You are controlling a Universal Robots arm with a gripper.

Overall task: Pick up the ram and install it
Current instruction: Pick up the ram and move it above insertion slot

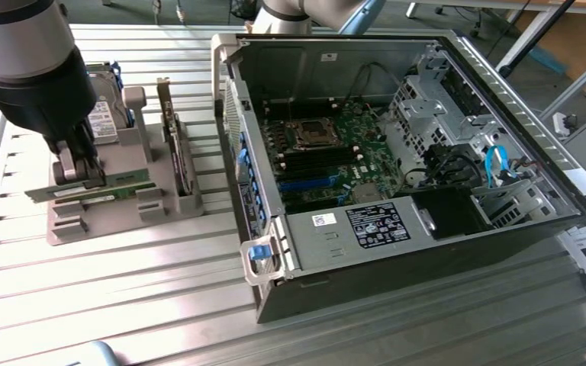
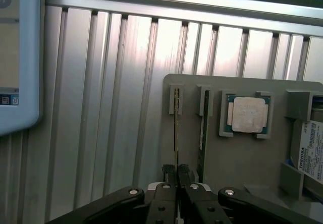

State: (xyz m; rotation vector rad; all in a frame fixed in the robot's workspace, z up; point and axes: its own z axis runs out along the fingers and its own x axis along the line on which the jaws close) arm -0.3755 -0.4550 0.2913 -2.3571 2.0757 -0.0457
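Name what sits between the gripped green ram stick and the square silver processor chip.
Wrist view: a second thin stick, slotted edge-on beside the ram.

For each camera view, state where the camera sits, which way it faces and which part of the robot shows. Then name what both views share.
Exterior view: off the arm and high, looking down over the slatted table at the open computer case and the grey parts holder; the arm and gripper show at the exterior view's left.
Wrist view: on the wrist, looking down past the gripper's fingers at the holder and the processor chip.
Shared: the gripper shut on the ram, the holder, the table.
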